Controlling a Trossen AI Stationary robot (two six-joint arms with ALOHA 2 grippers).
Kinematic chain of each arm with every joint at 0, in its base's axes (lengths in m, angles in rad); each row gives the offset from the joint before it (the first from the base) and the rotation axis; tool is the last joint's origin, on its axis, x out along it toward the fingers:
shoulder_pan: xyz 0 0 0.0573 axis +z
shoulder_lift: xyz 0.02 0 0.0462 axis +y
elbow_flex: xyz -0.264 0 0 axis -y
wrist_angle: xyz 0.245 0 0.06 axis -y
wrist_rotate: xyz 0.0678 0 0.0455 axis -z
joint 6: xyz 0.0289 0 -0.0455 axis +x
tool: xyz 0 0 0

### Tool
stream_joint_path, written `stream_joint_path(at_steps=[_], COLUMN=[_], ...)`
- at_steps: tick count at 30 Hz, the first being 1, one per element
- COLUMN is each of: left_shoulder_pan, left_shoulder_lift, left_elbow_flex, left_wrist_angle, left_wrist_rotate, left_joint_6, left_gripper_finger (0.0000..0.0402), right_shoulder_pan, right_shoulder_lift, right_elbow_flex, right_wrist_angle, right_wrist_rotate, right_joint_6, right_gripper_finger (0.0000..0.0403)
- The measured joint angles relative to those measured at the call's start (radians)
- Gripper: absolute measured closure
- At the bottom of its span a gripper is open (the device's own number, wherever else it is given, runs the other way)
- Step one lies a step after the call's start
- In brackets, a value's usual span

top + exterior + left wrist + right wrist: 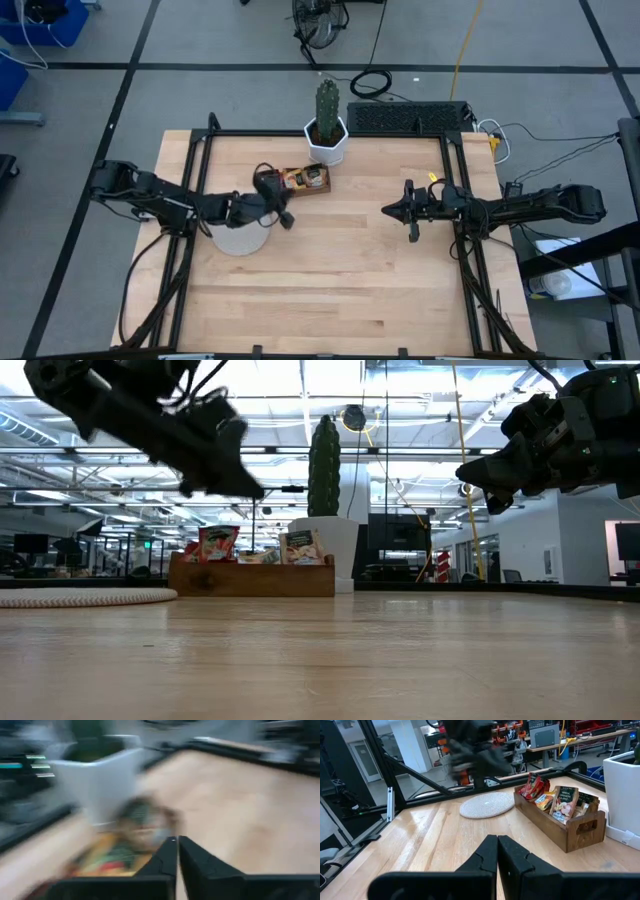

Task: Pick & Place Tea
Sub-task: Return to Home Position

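Observation:
The long brown tray (305,180) stands on the table at the far middle, next to a white cactus pot. Tea sachets stand upright in it: red with green (217,543), whitish with dark print (300,546) and orange-yellow (545,800). My left gripper (287,217) hangs in the air just on the near side of the tray, above the far edge of the round pale disc (240,240). Its fingers (170,855) are shut and empty. My right gripper (388,210) hovers over the table's right half, also shut (497,842) and empty.
A cactus in a white pot (327,125) stands right behind the tray. The pale woven disc (487,805) lies flat on the wood left of the tray. A black frame (330,134) runs along the table's edges. Bare wood (340,280) lies toward the near edge.

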Motion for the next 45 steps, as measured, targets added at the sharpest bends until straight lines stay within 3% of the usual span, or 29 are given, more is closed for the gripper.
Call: stream_joint_path(at_steps=[3, 6, 11, 14, 16, 20, 23, 24, 30, 36, 45], left_shoulder_pan=[-0.055, -0.139, -0.234, -0.261, -0.256, -0.221, -0.196, -0.185, -0.158, -0.158, -0.158], left_shoulder_lift=[0.000, -0.066, -0.351, -0.574, -0.708, -0.898, -0.992, -1.017, -1.124, -1.132, -1.131], left_elbow_flex=[0.045, 0.089, 0.086, -0.042, -0.163, -0.385, -0.497, -0.497, -0.488, -0.488, -0.488], left_wrist_angle=[0.000, -0.037, -0.164, -0.227, -0.154, 0.060, 0.107, 0.055, -0.056, -0.221, -0.230], left_wrist_rotate=[0.160, 0.203, 0.279, 0.184, 0.167, 0.315, 0.323, 0.318, 0.442, 0.435, 0.419], left_joint_6=[0.066, 0.200, 0.302, 0.290, 0.267, 0.220, 0.219, 0.216, 0.248, 0.269, 0.218], left_gripper_finger=[0.0392, 0.0393, 0.0394, 0.0389, 0.0395, 0.0394, 0.0392, 0.0394, 0.0391, 0.0398, 0.0358], right_shoulder_pan=[0.000, 0.000, 0.000, 0.000, 0.000, 0.000, 0.000, 0.000, 0.000, 0.000, 0.000], right_shoulder_lift=[0.000, 0.000, 0.000, 0.000, -0.001, 0.000, -0.001, -0.001, -0.001, -0.001, -0.001], right_elbow_flex=[0.000, 0.000, 0.000, 0.000, 0.000, 0.000, 0.000, 0.000, 0.000, 0.000, 0.000], right_wrist_angle=[0.000, 0.001, -0.006, -0.001, -0.001, 0.000, 0.000, 0.001, 0.000, 0.000, 0.000], right_wrist_rotate=[0.000, 0.000, 0.000, 0.000, 0.000, 0.000, 0.000, 0.000, 0.000, 0.000, 0.000], right_joint_6=[0.000, 0.000, 0.000, 0.000, 0.000, 0.000, 0.000, 0.000, 0.000, 0.000, 0.000], right_gripper_finger=[0.0403, 0.0403, 0.0403, 0.0403, 0.0403, 0.0403, 0.0403, 0.0403, 0.0403, 0.0403, 0.0403])
